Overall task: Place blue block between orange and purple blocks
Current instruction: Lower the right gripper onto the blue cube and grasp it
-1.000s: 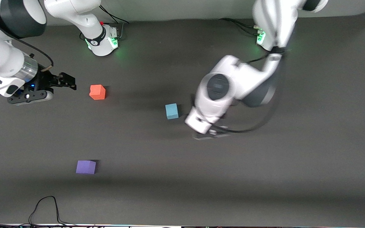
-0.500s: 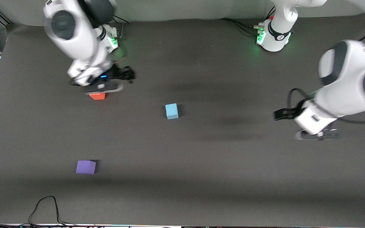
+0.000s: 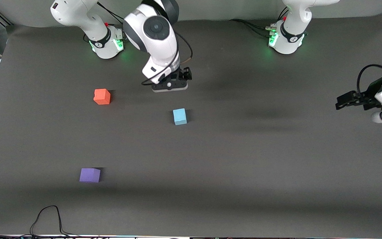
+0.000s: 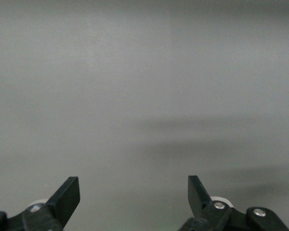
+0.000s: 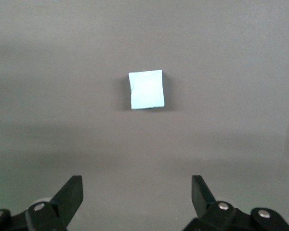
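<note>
Over the middle of the table, toward the robots' bases, the right gripper (image 3: pixel 170 87) is now found, whereas half a second earlier it hung directly over the orange block (image 3: pixel 101 96) and a second ago it was out at the right arm's end of the table. Its fingers (image 5: pixel 67 197) are spread wide and nothing is carried between them. In the right wrist view the blue block (image 5: pixel 146 89) is framed ahead of the open jaws, so an approach to that block is judged to be under way, with the grasp not yet begun.

The left gripper (image 3: pixel 347 100) has been withdrawn over the same interval from beside the blue block to the left arm's end of the table, where it is held open and empty; that arm is judged to be waiting.

The blue block (image 3: pixel 179 116) has not been displaced. It rests on the table, nearer the front camera than the orange block and farther from it than the purple block (image 3: pixel 90 175), but offset toward the left arm's end from the line between them. The placement is therefore outstanding.

The surface is a dark grey matte table covering (image 3: pixel 260 172), flat and unmarked. A black cable (image 3: pixel 46 215) lies at the edge nearest the front camera. A pale wall is seen along the edge where the bases stand.
</note>
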Robot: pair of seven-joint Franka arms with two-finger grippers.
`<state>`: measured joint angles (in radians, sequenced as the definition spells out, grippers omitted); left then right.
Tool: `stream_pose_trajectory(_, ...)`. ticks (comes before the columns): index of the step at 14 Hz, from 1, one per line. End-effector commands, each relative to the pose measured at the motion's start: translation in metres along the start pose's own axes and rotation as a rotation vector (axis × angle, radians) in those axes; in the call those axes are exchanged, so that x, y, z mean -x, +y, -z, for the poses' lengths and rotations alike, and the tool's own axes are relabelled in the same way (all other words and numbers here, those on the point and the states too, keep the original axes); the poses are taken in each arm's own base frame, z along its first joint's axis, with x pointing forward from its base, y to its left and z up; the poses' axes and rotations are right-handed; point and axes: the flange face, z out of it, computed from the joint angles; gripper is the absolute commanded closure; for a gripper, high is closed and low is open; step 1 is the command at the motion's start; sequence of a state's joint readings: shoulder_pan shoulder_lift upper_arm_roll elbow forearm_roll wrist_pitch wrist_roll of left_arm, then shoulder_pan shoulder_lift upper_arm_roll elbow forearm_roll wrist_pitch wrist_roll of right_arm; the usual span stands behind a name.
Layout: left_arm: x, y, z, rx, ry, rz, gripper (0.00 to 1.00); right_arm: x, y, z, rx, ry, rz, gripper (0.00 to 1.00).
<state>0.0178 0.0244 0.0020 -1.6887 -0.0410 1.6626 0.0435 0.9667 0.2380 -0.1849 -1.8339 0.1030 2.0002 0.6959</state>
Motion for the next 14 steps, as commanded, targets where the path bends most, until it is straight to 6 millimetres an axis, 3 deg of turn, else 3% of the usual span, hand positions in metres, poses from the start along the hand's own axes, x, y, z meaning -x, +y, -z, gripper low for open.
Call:
stream_pose_trajectory(1,0.019,0.003,0.023,-0.035,-0.005,-0.021,0.0,-0.007,0.011,-0.038,-0.008,0.021,0.033,0.0)
stream_pose_trajectory(5,0.024,0.029,0.048,-0.045,-0.029,-0.047,0.0,-0.024,0.013,-0.116,0.007,0.058,0.032,0.0)
stream_pose_trajectory(10,0.02,0.022,0.054,-0.052,-0.023,-0.04,0.0,-0.037,0.012,-0.177,0.008,0.097,0.018,0.0)
stream_pose_trajectory(14,0.017,0.019,0.05,-0.053,-0.009,-0.041,0.0,-0.045,0.014,-0.21,-0.002,0.13,-0.007,0.01)
